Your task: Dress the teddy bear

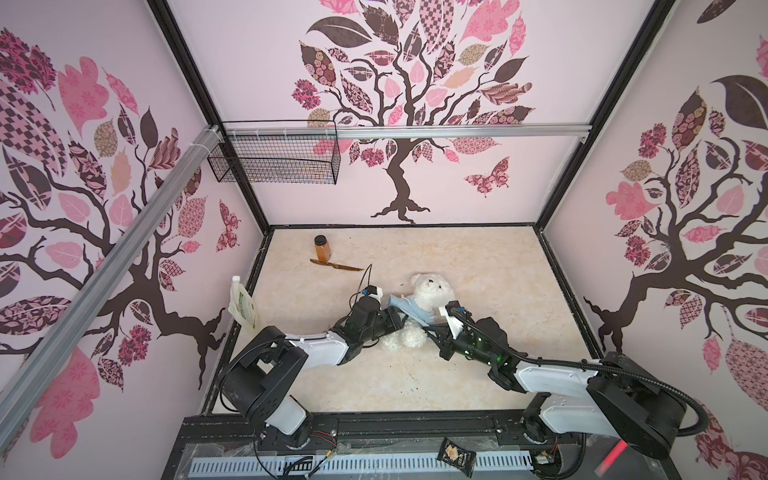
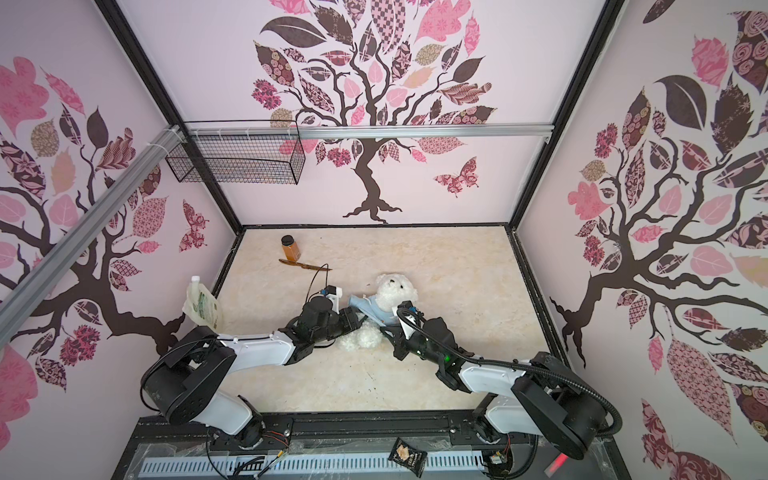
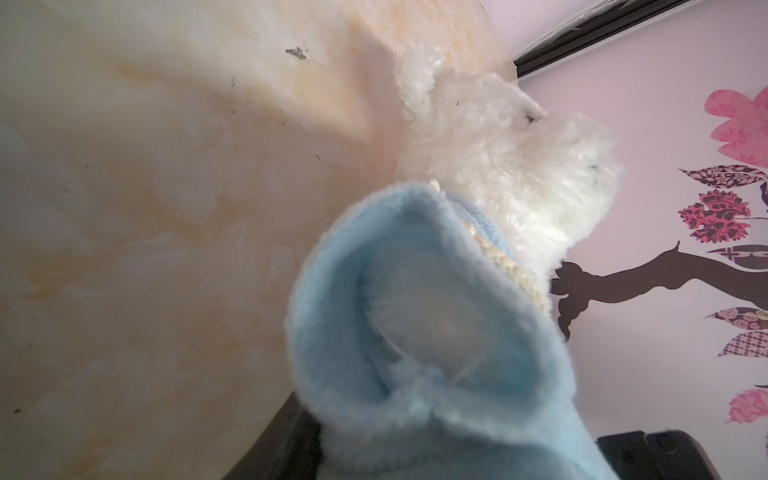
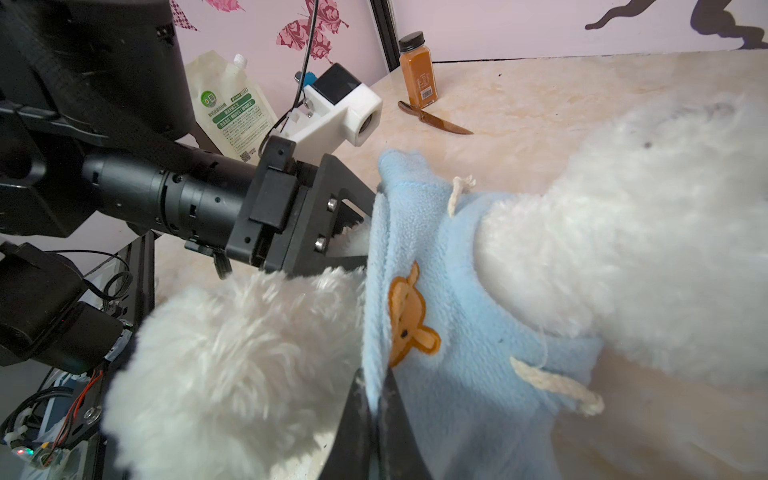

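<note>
Fleece shirt, light blue, is seen already over the head and bunched on the chest of the teddy bear, which is laid face up mid-counter, head toward the back wall. The hem is pinched tight by the right jaws. The left jaws are pushed in beside the sleeve; tips are hidden by fabric, so while they are open, their exact spread cannot be told. Step judged: sleeve threading. Next, the bear's arm would need feeding through while the hem is drawn down
</note>
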You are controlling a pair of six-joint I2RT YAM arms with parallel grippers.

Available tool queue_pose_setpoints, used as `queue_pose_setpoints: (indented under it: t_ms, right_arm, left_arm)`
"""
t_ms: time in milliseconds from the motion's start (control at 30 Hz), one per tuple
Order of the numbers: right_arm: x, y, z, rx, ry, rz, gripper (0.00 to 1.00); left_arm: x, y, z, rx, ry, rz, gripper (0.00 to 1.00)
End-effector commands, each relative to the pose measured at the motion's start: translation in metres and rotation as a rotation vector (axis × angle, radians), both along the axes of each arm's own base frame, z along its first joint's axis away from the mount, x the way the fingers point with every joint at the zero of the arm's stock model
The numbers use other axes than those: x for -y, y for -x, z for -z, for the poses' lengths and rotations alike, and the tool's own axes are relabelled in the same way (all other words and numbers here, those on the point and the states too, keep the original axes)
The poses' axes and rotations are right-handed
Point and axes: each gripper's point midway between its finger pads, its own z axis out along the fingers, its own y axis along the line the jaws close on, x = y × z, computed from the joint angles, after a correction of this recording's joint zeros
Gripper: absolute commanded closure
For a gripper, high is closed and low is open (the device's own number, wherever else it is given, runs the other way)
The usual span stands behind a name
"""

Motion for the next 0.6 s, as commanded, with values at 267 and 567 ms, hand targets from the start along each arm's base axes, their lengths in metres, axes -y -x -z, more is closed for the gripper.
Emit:
queue_pose_setpoints:
  t_ms: [267,567]
  right_arm:
    - [0.013,-0.002,0.026,-0.038,0.114,0.076,1.0]
    - [0.012,-0.012,0.034,-0.036,0.202,0.079,0.99]
  left_arm:
    - [-0.038,-0.005,0.011,0.111,-0.24,-0.058,0.21]
    - [-0.036,0.044,-0.006,0.253,-0.288,0.18,0.05]
